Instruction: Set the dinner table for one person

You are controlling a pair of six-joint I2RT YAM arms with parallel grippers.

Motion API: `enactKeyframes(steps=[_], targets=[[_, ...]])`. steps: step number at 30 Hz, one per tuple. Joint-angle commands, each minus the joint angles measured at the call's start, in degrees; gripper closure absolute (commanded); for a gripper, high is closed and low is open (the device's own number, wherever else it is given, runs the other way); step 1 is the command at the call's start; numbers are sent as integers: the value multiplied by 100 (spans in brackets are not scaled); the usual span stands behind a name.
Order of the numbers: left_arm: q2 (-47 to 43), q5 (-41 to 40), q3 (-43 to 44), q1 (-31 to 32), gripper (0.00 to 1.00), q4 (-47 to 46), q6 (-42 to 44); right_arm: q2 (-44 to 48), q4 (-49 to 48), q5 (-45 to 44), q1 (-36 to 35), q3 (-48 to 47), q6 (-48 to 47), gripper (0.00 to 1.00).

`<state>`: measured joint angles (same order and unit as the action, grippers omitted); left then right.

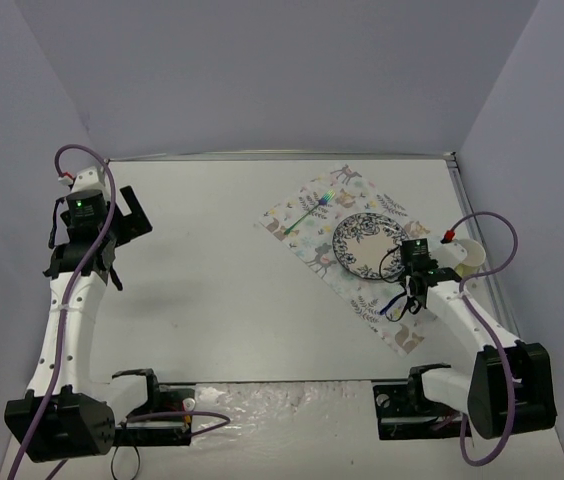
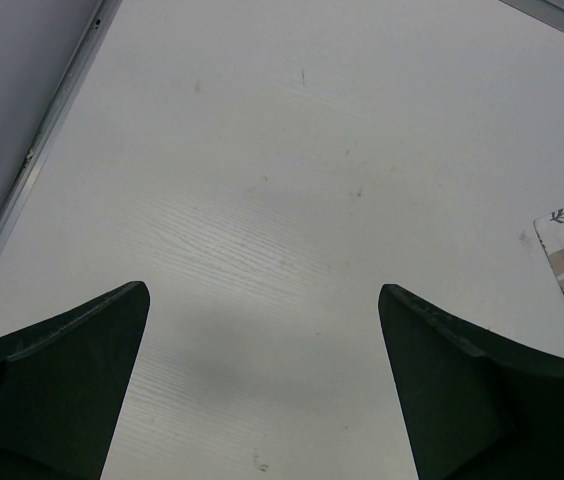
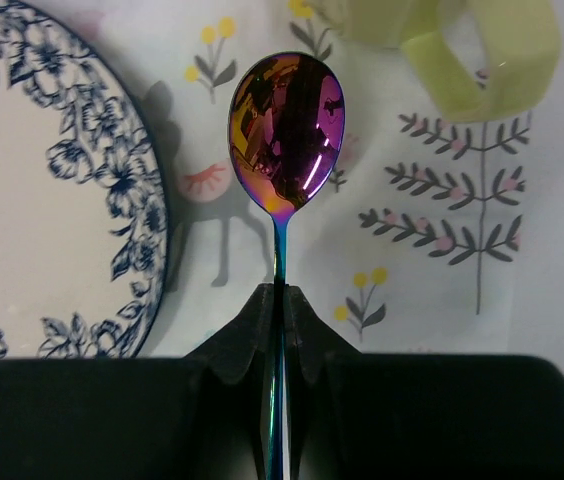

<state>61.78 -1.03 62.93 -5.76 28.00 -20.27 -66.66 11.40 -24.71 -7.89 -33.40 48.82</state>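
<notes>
Spoon (image 3: 285, 130) placement: our right hand (image 3: 280, 298) pinches its handle; next we lower it flat beside the plate (image 3: 52, 200). Left hand (image 2: 262, 292) gapes empty.

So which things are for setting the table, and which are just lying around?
For the job: dinner table, animal-print cloth, blue-flowered plate, fork, cup, rainbow spoon in the right pincer.
Just around: purple cables; the left pincer, open and empty.

Plate (image 1: 370, 244) on cloth (image 1: 297, 225) — fork (image 1: 317, 207) left, cup (image 1: 470, 258) right.
</notes>
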Motion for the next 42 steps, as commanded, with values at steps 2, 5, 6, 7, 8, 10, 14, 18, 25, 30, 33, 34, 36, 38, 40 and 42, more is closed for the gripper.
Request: enactKeyframes(steps=[2, 5, 6, 7, 8, 10, 14, 18, 25, 30, 33, 34, 36, 38, 40, 42], targets=[[-101, 54, 101, -48, 3, -318, -78, -300, -76, -47, 421, -48, -429, 100], [-108, 62, 114, -48, 3, -313, -67, -425, -162, 10, 574, -53, -601, 100], [-119, 59, 114, -48, 3, -313, -65, -463, -173, 16, 587, -53, -633, 100], [-129, 52, 114, -48, 3, -313, -65, -527, -224, 101, 614, -42, -670, 100], [-140, 42, 114, -48, 3, -313, -65, -603, -305, 229, 657, -27, -724, 100], [-148, 41, 106, -48, 3, -313, -65, -703, -364, 289, 666, -52, -775, 100], [-157, 46, 106, -48, 3, -313, -60, -963, -440, 365, 662, -122, -842, 100], [-166, 35, 106, -48, 3, -313, -56, -1045, -469, 370, 651, -165, -869, 100], [-166, 41, 102, -48, 3, -317, -47, -1068, -455, 370, 619, -259, -938, 100], [-158, 41, 97, -48, 3, -314, -47, -1009, -299, 237, 501, -409, -1009, 100], [-166, 41, 97, -48, 3, -321, -47, -1074, -238, 221, 508, -483, -1046, 100], [-166, 41, 97, -48, 3, -316, -42, -1134, -235, 221, 503, -497, -1049, 100], [-166, 34, 97, -48, 3, -313, -38, -1245, -227, 243, 507, -530, -1064, 100], [-164, 33, 97, -48, 3, -321, -38, -1349, -221, 272, 504, -552, -1069, 100], [-157, 33, 97, -48, 3, -322, -38, -1402, -211, 291, 517, -573, -1076, 100], [-157, 33, 97, -48, 3, -322, -38, -1454, -208, 292, 517, -597, -1076, 100]])
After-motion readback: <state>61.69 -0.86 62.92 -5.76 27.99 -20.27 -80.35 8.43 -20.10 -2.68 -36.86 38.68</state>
